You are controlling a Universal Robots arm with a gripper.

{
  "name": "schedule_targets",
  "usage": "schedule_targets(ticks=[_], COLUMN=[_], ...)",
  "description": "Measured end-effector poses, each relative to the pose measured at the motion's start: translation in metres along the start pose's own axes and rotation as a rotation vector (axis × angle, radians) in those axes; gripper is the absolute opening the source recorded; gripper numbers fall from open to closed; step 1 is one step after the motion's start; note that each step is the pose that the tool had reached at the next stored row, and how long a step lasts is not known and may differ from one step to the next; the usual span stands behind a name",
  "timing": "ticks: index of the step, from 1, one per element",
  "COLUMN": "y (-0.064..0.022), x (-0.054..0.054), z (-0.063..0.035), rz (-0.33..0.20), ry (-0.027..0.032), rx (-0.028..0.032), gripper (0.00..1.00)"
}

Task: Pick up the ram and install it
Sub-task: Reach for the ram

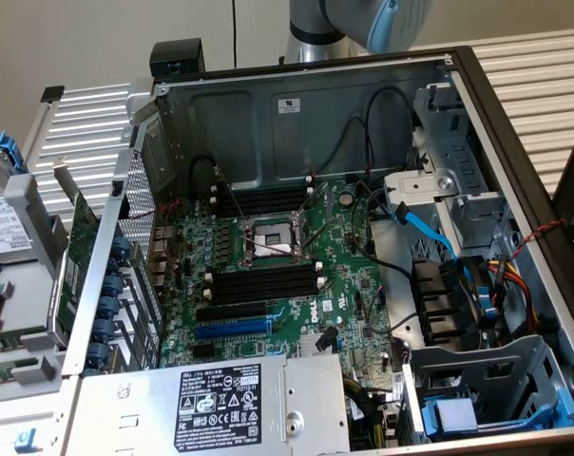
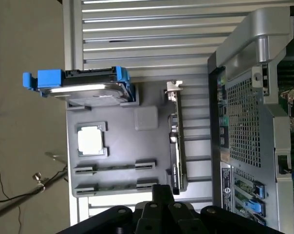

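Note:
Two ram sticks stand on edge in the holders of a grey tray (image 2: 120, 146), seen as thin lines: one (image 2: 115, 168) and one closer to my gripper (image 2: 115, 186). My gripper (image 2: 159, 195) hangs above the tray's edge, just beside the nearer stick and touching nothing. The open computer case (image 1: 296, 104) holds the motherboard (image 1: 349, 275). On it are long black memory slots with white end clips (image 1: 266, 281), and a second bank (image 1: 263, 200) lies beyond the CPU socket (image 1: 268, 242). All the slots look empty. The arm (image 1: 363, 19) reaches in from behind the case.
The tray also carries a hard drive in a blue caddy (image 2: 88, 87), a CPU chip (image 2: 91, 140) and a green expansion card with a metal bracket (image 2: 177, 141), which stands on edge between the ram and the case wall (image 2: 244, 122). Cables, a power supply (image 1: 220, 404) and drive bays crowd the case.

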State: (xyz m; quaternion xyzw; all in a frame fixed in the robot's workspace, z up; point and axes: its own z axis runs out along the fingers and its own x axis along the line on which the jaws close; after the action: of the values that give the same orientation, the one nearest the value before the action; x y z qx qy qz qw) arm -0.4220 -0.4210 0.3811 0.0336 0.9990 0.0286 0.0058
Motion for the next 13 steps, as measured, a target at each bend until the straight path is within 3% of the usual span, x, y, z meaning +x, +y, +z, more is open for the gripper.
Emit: schedule_targets(ticks=[10,13], y=[-0.0093,-0.0109], x=[0.044,0.049], z=[-0.0001,-0.0003], rz=[0.0,0.0], ry=[0.0002,0.0005], rx=[-0.0055,-0.007], gripper=[0.1,0.1])
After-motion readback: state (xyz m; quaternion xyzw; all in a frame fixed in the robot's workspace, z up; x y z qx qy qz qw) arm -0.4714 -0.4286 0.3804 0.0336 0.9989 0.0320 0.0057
